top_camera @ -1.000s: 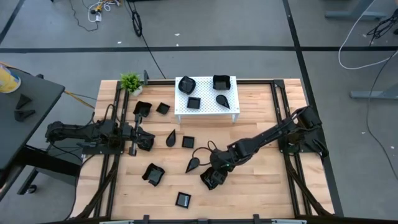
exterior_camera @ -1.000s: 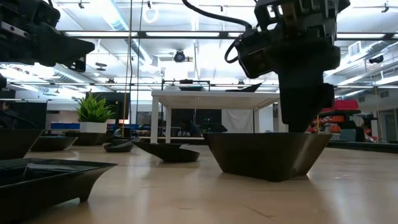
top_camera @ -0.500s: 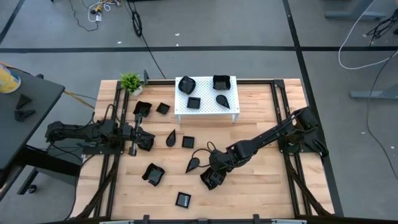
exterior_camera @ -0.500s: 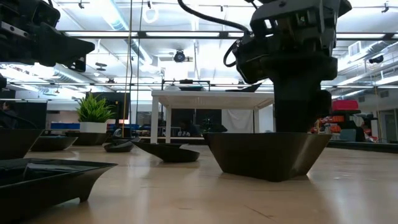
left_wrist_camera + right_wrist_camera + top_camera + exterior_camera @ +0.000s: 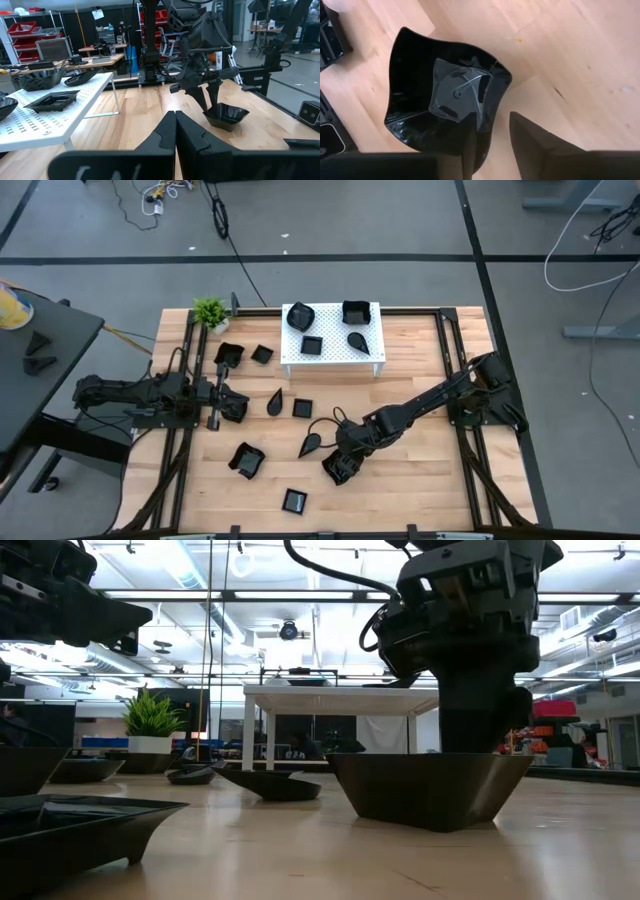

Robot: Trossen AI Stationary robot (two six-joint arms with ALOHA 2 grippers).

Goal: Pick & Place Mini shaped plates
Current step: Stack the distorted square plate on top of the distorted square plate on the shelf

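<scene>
Straddling the rim of a wavy dish, R tool has one finger inside, one outside, not yet clamped; dish sits on tabletop, well in front of white stand. L tool clenched, empty, left of stand.

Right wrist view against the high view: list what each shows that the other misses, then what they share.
Right wrist view only: the wavy-edged plate up close, one dark finger inside its rim and the other outside.

High view only: the white stand carrying four plates, the green plant, other plates scattered on the table, and the left gripper parked at the left.

Both: the right gripper over that plate.
</scene>
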